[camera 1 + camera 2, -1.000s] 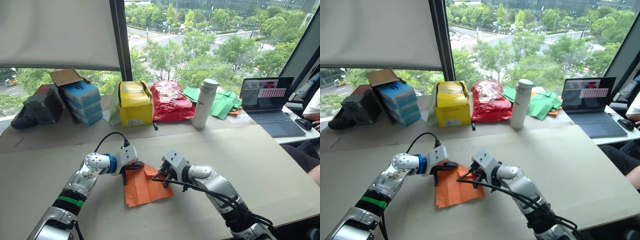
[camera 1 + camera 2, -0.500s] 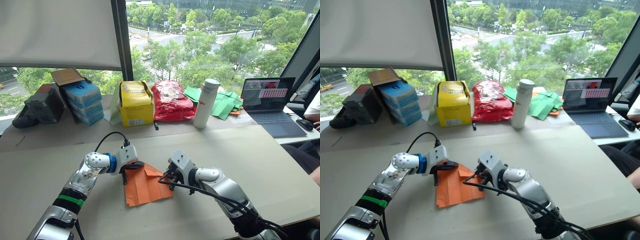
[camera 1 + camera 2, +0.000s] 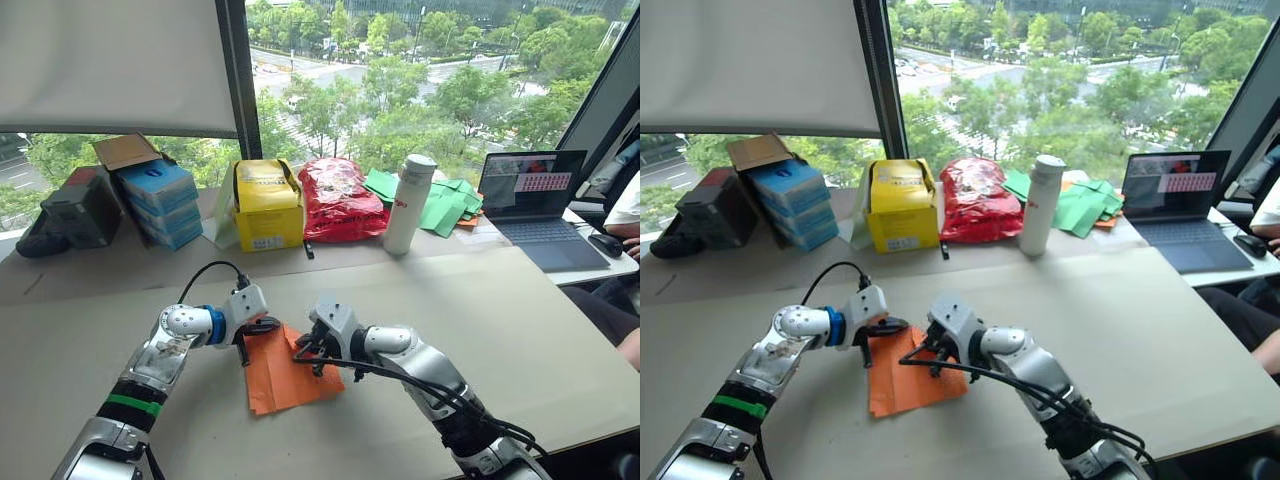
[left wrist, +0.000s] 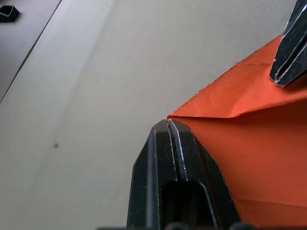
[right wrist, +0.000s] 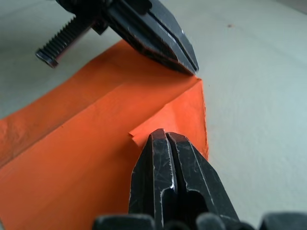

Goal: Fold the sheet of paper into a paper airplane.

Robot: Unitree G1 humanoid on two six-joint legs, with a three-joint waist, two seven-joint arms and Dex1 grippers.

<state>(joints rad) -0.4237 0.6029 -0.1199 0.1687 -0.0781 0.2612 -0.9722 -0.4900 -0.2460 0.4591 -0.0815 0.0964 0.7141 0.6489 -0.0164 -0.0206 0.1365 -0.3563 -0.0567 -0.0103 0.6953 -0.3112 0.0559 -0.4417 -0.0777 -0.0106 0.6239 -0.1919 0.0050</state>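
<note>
Two grippers meet over the sheet of paper, which lies flat on the worktop with creases showing. The left gripper, fingers pressed together, has its tip at the middle of the sheet's far edge. The right gripper, likewise closed, presses down on a small raised flap near that point; the two tips sit just apart. Well behind, along the window edge, stand blue boxes, a yellow box, a red plastic bag, a white bottle, green paper sheets and a laptop.
</note>
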